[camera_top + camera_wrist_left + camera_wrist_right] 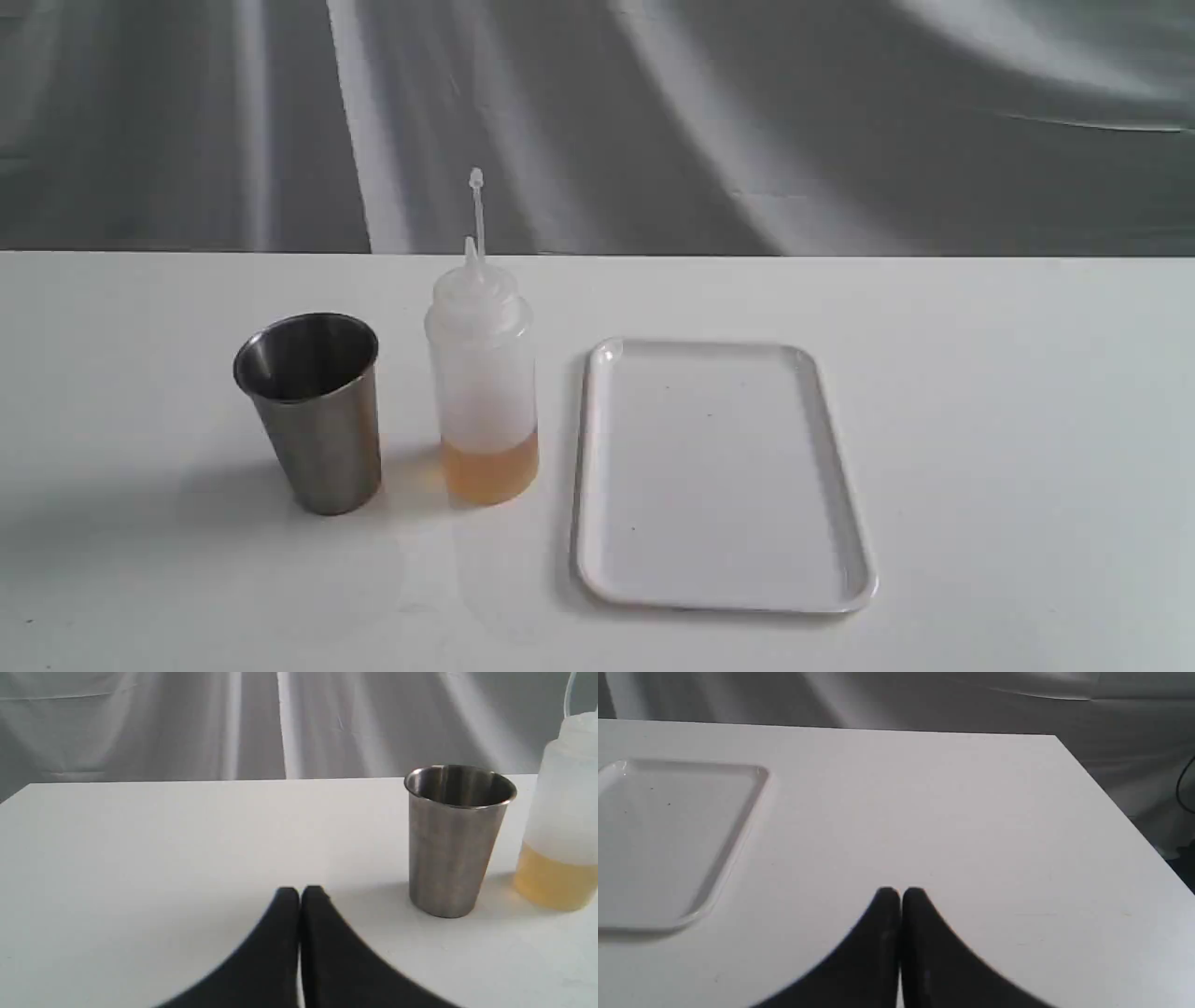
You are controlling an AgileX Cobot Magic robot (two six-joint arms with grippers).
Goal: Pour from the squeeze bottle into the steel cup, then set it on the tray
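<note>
The squeeze bottle (483, 383) stands upright on the white table, amber liquid filling its bottom quarter, its thin nozzle pointing up. Just left of it stands the steel cup (313, 411), upright, its inside looking empty. The white tray (719, 476) lies bare to the bottle's right. Neither gripper shows in the exterior view. In the left wrist view my left gripper (300, 891) is shut with nothing in it, short of the steel cup (455, 837) and the squeeze bottle (563, 812). My right gripper (900, 892) is shut and holds nothing, off to the side of the tray (738, 821).
A grey draped cloth hangs behind the table's far edge (840, 255). In the right wrist view the table's side edge (1120, 807) drops off to a floor with a dark cable beyond.
</note>
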